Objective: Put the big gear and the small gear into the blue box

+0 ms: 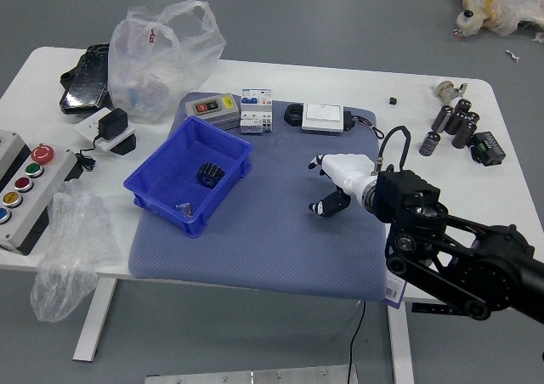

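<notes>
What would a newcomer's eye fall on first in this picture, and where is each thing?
Probably the robot hand, white with black fingertips, reaching in from the right over the blue-grey mat. Next might come the bright blue box at the mat's left, with a black gear inside. The crinkled plastic bag at the upper left and the red push button near the left edge would likely draw a glance too.

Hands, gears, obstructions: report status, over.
Right hand open over mat, left hand out of view. One gear in blue box. Other gear unseen, possibly beneath right hand.
</notes>
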`<state>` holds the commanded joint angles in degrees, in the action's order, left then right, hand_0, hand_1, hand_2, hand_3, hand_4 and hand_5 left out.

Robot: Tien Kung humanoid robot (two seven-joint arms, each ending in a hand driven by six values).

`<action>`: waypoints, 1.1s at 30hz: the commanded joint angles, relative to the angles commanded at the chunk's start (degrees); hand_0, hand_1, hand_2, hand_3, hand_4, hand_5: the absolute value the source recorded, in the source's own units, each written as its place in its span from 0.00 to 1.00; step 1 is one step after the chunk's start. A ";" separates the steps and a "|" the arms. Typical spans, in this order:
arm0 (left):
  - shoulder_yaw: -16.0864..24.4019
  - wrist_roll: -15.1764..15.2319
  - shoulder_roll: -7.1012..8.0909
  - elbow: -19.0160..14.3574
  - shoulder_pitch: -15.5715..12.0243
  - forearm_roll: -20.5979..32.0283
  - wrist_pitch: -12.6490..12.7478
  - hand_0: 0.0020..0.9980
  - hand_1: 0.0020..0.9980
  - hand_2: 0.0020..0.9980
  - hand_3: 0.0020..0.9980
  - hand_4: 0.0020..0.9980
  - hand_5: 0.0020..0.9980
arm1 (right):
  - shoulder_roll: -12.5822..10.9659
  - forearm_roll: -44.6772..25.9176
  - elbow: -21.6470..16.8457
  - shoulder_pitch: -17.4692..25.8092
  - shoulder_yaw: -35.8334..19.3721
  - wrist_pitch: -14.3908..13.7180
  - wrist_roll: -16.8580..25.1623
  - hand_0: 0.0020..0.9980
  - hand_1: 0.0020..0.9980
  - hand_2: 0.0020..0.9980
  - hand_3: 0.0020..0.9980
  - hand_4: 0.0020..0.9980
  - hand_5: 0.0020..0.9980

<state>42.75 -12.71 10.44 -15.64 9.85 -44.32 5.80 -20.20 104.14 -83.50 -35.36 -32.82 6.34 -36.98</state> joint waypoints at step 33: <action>-0.55 0.56 -0.25 0.15 0.31 0.37 -0.08 0.63 0.47 0.53 0.71 0.74 0.50 | 1.06 -0.64 3.57 2.63 1.48 -4.60 0.00 0.24 0.30 0.43 0.65 0.41 0.00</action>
<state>42.20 -12.15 10.19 -15.48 10.15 -43.94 5.73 -19.13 103.51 -79.93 -32.73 -31.34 1.74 -36.98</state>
